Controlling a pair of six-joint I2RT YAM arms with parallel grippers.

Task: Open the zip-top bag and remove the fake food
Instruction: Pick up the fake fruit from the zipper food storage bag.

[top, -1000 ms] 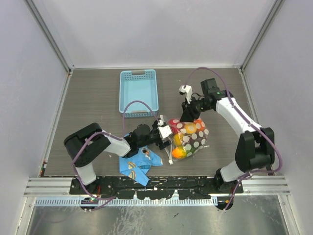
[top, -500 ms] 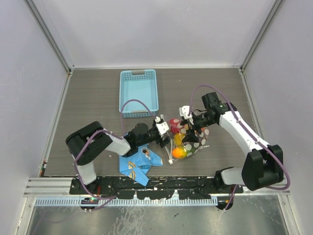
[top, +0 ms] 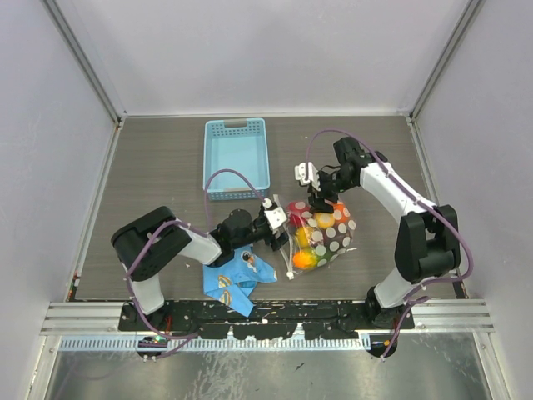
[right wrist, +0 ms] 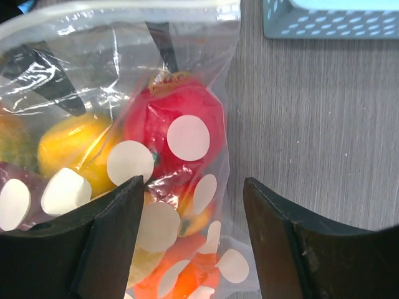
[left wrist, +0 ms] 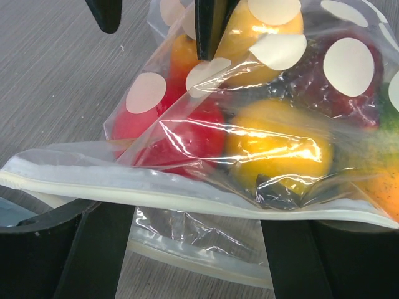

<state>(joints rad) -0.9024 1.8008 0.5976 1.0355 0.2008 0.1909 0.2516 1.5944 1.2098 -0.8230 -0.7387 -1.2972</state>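
Left hand [left wrist: 187,233]: released, fingers spread wide; the white zip strip [left wrist: 156,187] lies across them just past the tips, and no pinch on the plastic can be made out
Zip-top bag [top: 331,240]: lying on the table [top: 158,175] between the two hands, mouth turned to the left hand, bulging end under the right hand
Bag mouth: two zip lips are seen apart just ahead of the left fingers, so the mouth is judged at least partly open
Fake food [left wrist: 280,146]: every piece seen is inside the bag; red, yellow, orange and dark purple pieces are packed beyond the left fingers
Handling: the film is judged thin, limp and slippery, the load light but loose and apt to roll; the stiffer zip strip is judged the best place to take hold, one lip per hand
Right hand [right wrist: 193,187]: released, jaws apart over the far corner of the bag, a red piece [right wrist: 181,118] just ahead of the tips; contact cannot be told
Hidden: the number of pieces is masked by glare, dots and overlap; whether the left fingers sit inside the mouth or under it cannot be told
Basket [right wrist: 324,18]: beyond the right hand, cut off by the frame edge
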